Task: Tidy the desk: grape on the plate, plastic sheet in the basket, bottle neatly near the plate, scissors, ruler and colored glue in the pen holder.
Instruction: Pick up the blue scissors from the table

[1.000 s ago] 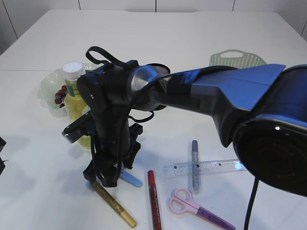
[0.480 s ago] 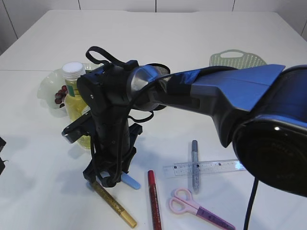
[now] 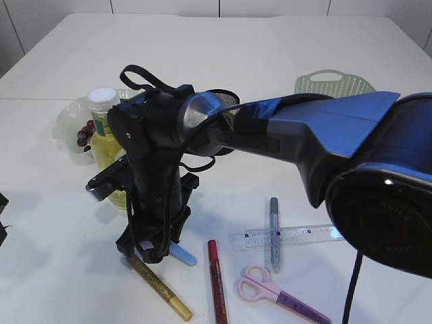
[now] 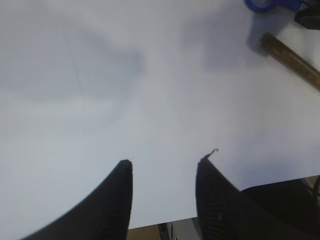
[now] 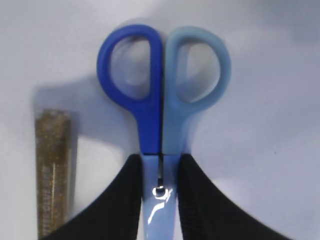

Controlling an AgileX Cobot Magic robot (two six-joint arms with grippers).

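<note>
The right gripper is reaching down onto the desk, its jaws clenching the blue scissors at the pivot, handles lying flat and closed. A gold glitter glue pen is lying just beside them. The left gripper is hovering over bare desk, jaws parted and grasping nothing. The red glue pen, silver glue pen, clear ruler and pink scissors are lying near the front edge. The bottle is standing beside the plate with grapes; the green basket is sitting far back.
</note>
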